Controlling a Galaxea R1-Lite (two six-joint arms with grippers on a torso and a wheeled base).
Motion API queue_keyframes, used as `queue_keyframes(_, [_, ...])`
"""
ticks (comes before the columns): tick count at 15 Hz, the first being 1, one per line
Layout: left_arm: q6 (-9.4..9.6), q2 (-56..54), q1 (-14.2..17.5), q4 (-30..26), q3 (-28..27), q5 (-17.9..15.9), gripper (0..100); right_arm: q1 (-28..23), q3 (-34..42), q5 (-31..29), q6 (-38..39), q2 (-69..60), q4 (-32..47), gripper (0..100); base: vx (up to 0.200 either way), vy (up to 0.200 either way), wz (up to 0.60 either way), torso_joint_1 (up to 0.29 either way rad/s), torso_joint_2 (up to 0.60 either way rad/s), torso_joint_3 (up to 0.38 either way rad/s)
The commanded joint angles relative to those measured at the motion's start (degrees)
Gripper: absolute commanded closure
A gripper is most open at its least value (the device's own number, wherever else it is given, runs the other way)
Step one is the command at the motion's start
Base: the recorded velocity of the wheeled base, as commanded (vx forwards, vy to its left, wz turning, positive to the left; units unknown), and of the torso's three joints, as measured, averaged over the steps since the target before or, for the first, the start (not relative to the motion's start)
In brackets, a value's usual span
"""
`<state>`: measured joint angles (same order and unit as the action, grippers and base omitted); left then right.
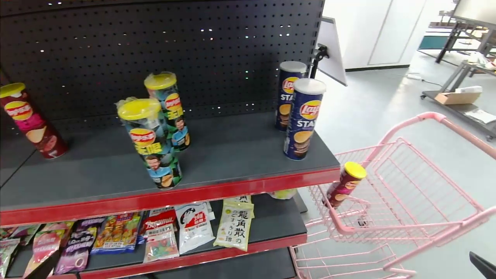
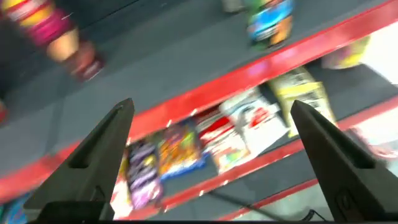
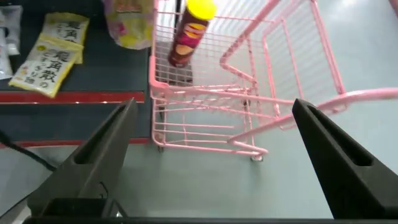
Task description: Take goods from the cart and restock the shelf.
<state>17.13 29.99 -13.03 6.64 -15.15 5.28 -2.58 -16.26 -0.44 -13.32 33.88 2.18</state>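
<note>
The head camera looks forward and down onto the shelf (image 1: 240, 155), with the cart (image 1: 431, 115) off to the robot's right. The left wrist camera, nearer in, peers between the left fingers (image 2: 99, 155) at the shelf's red front edge and the snack bags (image 2: 249, 124) below, which the head view also catches. The right wrist camera looks down between the right fingers (image 3: 99, 155) onto the cart and its can (image 3: 189, 37), likewise shared with the head view.
</note>
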Motion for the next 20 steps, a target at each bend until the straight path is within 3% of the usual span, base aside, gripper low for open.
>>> queue_keyframes(1, [0.01, -0.63, -0.06, 0.04, 0.12, -0.09, 0, -0.05, -0.17, 0.0, 0.05, 0.14, 0.02, 0, 0.0, 0.0, -0.6, 0.012, 0.0, 0.002])
queue_keyframes(12, [0.19, -2.92, 0.02, -0.49, -0.32, 0.17, 0, -0.14, 0.44, -0.35, -0.04, -1.36, 0.1, 0, 0.0, 0.0, -0.05, 0.0, 0.0, 0.0])
queue_keyframes(20, [0.19, -3.36, 0.02, -0.49, 0.04, 0.17, 0, -0.14, 0.0, -0.35, -0.83, 0.75, 0.02, 0, 0.0, 0.0, 0.6, -0.029, 0.08, 0.038])
